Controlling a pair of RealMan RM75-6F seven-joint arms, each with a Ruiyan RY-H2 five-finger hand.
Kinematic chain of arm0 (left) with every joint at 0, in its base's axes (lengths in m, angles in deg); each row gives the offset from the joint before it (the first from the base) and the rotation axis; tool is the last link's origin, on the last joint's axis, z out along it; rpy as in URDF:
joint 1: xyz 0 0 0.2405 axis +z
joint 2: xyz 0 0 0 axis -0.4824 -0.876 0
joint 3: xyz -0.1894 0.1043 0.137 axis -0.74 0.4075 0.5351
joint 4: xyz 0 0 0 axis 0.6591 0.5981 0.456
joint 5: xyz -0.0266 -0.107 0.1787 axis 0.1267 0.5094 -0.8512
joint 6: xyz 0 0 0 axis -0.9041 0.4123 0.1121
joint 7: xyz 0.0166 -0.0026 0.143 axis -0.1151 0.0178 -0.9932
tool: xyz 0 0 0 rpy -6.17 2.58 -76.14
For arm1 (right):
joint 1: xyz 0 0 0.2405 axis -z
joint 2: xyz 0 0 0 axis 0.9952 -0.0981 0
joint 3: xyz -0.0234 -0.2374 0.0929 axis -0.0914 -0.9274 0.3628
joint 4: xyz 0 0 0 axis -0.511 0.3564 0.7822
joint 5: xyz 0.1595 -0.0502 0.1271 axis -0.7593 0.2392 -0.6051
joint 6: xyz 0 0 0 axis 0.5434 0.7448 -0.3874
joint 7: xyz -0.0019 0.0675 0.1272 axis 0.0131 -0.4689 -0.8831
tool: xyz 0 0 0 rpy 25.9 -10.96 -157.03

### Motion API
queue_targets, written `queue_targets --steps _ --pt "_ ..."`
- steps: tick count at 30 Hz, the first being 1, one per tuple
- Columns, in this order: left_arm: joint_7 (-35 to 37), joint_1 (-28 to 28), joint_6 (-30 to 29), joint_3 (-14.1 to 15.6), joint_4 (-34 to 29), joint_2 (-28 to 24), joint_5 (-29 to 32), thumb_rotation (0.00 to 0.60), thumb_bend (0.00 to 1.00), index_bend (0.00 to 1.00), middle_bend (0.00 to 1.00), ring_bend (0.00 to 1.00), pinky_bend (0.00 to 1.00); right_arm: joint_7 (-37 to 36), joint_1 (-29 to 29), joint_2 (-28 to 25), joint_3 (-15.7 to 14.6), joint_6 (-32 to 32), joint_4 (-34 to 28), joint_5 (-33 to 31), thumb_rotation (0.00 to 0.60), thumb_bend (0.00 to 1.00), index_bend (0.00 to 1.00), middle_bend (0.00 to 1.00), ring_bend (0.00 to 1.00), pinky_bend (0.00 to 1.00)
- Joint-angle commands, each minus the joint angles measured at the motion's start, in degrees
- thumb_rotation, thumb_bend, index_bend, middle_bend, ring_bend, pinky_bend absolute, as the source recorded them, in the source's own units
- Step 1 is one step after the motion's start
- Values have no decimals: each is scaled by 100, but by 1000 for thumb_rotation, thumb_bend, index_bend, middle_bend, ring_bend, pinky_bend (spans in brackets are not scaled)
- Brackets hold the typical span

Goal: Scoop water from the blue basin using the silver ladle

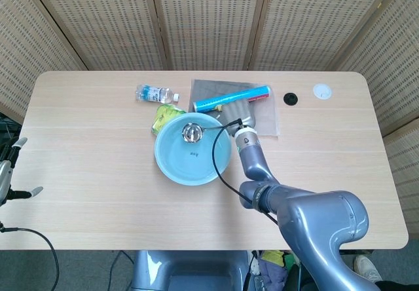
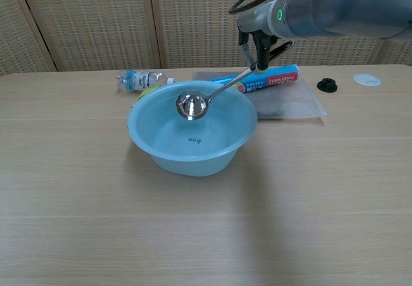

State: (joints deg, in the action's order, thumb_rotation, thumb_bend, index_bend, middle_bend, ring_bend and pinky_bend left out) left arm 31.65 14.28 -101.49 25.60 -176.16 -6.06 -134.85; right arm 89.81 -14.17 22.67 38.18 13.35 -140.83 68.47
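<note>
The silver ladle [image 2: 193, 105] is held by its handle in the right hand [image 2: 261, 46], whose fingers are closed around it above the far right rim of the blue basin [image 2: 149, 145]. The ladle's bowl is kept inside the basin, toward its far side. At the left edge of the head view, the left hand [image 1: 8, 176] is seen off the table with fingers spread, holding nothing.

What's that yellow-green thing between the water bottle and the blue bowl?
A yellow-green packet lies between bottle and basin, touching the basin's rim; the head view shows it best. What it contains isn't clear.
</note>
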Motion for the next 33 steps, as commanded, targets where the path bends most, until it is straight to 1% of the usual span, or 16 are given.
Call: queue_targets --steps 1,4,8,11,14,18,20,23,26,33 --pt "10 0 -7 -2 2 -4 5 600 0 0 0 0 0 654 283 182 236 -262 69 334 600 1000 903 966 1000 1000" --pt "25 -9 7 -6 4 -12 21 600 0 0 0 0 0 1140 395 224 340 -332 84 435 600 1000 903 966 1000 1000" --pt "42 -23 37 -1 22 -17 24 600 0 0 0 0 0 1749 492 203 531 -343 -10 353 600 1000 903 966 1000 1000" --pt "47 -30 46 2 30 -15 28 600 0 0 0 0 0 2294 514 174 634 -341 -141 191 600 1000 903 966 1000 1000" --pt "38 -33 43 6 31 -11 28 600 0 0 0 0 0 2669 501 147 751 -329 -281 -57 600 1000 903 966 1000 1000" --pt "-18 -54 56 20 20 10 38 600 0 0 0 0 0 3288 400 14 1110 -277 -615 -781 600 1000 903 966 1000 1000" --pt "-34 -52 42 22 13 16 55 600 0 0 0 0 0 3581 358 -114 1342 -227 -772 -1254 600 1000 903 966 1000 1000" --pt "-40 -56 38 20 11 20 68 600 0 0 0 0 0 3881 335 -278 1584 -137 -879 -1785 600 1000 905 966 1000 1000" --pt "-46 -64 47 22 8 20 75 600 0 0 0 0 0 3955 425 -496 1911 122 -946 -2346 600 1000 907 966 1000 1000" --pt "-69 -81 67 35 8 27 87 600 0 0 0 0 0 4197 671 -1056 2486 629 -926 -3637 600 1000 908 966 1000 1000"
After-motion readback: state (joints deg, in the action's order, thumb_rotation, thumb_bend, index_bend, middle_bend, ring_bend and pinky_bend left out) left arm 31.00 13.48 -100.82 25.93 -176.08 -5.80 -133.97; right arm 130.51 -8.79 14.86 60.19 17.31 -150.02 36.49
